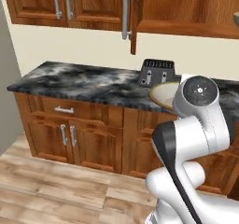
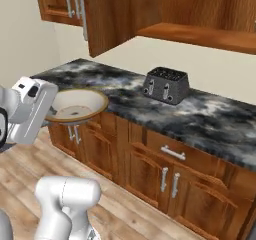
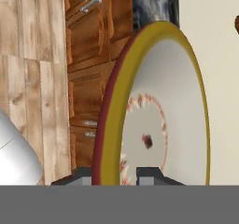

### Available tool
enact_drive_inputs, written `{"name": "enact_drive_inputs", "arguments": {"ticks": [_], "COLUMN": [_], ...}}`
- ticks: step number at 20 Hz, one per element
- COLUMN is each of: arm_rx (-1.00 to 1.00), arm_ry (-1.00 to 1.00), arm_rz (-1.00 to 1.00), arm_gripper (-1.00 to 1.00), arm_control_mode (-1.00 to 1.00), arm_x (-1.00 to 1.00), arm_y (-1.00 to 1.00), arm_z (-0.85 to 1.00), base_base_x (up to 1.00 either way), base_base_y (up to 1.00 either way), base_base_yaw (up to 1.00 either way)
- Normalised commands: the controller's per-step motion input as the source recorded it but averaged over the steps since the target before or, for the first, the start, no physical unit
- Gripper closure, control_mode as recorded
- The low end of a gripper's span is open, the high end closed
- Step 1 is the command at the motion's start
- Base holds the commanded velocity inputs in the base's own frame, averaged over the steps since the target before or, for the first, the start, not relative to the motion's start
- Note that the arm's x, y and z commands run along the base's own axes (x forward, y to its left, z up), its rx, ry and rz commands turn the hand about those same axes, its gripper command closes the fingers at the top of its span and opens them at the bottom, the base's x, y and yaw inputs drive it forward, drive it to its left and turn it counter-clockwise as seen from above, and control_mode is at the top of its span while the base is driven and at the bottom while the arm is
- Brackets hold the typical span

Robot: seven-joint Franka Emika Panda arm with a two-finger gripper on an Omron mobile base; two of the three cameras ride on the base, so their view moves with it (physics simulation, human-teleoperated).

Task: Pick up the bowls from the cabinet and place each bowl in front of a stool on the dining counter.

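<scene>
A bowl (image 2: 76,105) is held by its rim in the gripper (image 3: 114,175). In the hand view, at the bottom centre of the frame, the two dark fingertips are seen on either side of the yellow rim, one against the outer wall and one against the inner face, so the jaws are judged to be closed on that rim. Such a pinch is probably used because the bowl is too wide to be spanned whole.

In the right base view the bowl is shown at centre left, roughly level with its mouth upward, out in front of the wall counter's (image 2: 200,116) edge and above the lower drawer units (image 2: 165,174). It appears to hang free, touching nothing but the fingers. In the left base view only an arc of it is seen at centre right, behind the arm's round white joint.

The cabinet (image 1: 186,13) is seen along the top of the left base view, its door (image 2: 107,14) swung open and its shelf exposed. At the far upper right edge of that view a small curved piece of what may be the second bowl (image 1: 236,18) is seen on the shelf; too little is shown to be sure.

The toaster (image 2: 165,85) stands on the wall counter, well apart from the held bowl.

The carry towards the dining counter is judged to be the step in hand.
</scene>
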Motion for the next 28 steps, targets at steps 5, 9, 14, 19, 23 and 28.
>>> {"name": "enact_drive_inputs", "arguments": {"ticks": [5,9,14,19,23,28], "arm_rx": [0.00,0.00,0.00,0.00,0.00,0.00], "arm_ry": [0.00,0.00,0.00,0.00,0.00,0.00], "arm_rz": [0.00,0.00,0.00,0.00,0.00,0.00], "arm_gripper": [1.00,1.00,1.00,1.00,1.00,1.00], "arm_control_mode": [1.00,1.00,1.00,1.00,1.00,1.00], "arm_x": [0.00,0.00,0.00,0.00,0.00,0.00], "arm_y": [0.00,0.00,0.00,0.00,0.00,0.00], "arm_z": [0.00,0.00,0.00,0.00,0.00,0.00], "base_base_x": [-0.34,-0.40,-0.23,-0.09,-0.35,-0.54], "base_base_y": [0.06,0.00,0.12,0.06,-0.08,-0.47], "base_base_yaw": [0.82,0.79,0.78,0.84,0.86,0.82]}}
